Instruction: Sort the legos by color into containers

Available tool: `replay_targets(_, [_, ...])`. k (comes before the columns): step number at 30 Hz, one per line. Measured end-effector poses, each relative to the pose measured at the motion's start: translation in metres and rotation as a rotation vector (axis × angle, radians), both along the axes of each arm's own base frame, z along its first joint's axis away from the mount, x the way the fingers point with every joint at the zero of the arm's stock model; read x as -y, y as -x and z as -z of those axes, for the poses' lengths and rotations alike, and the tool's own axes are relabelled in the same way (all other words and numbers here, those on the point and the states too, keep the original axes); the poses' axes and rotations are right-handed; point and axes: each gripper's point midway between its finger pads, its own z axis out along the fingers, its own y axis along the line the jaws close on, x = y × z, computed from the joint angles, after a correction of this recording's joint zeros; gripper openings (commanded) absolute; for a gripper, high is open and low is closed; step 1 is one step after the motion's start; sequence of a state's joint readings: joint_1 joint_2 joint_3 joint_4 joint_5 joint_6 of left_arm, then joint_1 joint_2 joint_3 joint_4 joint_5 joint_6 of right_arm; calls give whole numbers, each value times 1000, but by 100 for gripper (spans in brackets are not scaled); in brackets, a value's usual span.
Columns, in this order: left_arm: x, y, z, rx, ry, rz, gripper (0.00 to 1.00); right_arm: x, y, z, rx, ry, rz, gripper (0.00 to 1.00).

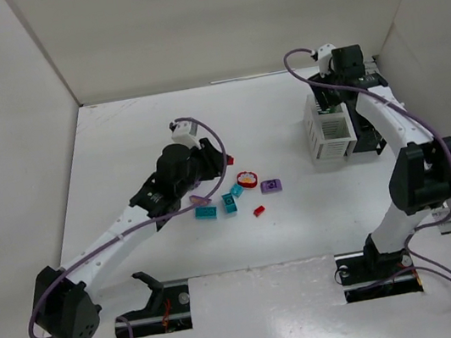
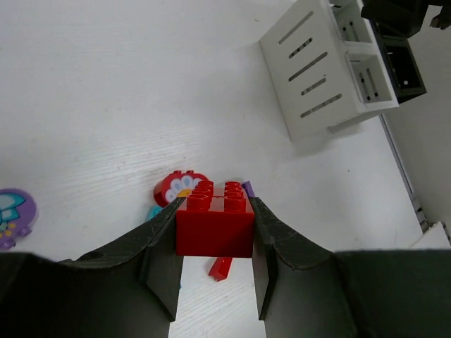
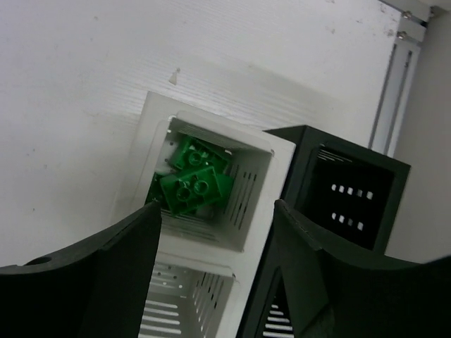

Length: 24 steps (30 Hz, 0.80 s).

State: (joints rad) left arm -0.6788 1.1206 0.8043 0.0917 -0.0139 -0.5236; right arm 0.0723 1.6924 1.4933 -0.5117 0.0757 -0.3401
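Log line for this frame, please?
left gripper: shut on red lego | right gripper: open over white bin | green legos: in white bin | loose legos: on table

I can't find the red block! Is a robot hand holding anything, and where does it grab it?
The left hand pinches a red lego brick by its two opposite side walls. The right hand is open, holding nothing.
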Motion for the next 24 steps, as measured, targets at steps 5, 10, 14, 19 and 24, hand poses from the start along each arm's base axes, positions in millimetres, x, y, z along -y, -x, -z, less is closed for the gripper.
replay_targets(5, [38, -21, -19, 36, 9, 114, 3, 19, 43, -43, 99, -6, 120, 80])
replay_targets(10, [103, -61, -39, 65, 18, 260, 3, 54, 120, -103, 299, -28, 295, 99])
replay_targets(14, [173, -87, -45, 89, 30, 399, 3, 64, 170, -127, 410, -47, 362, 99])
replay_targets(19, [257, -105, -46, 116, 56, 540, 5, 71, 205, -130, 439, -44, 408, 99])
replay_targets(24, [299, -94, -25, 96, 60, 608, 11, 73, 222, -120, 424, -40, 421, 99])
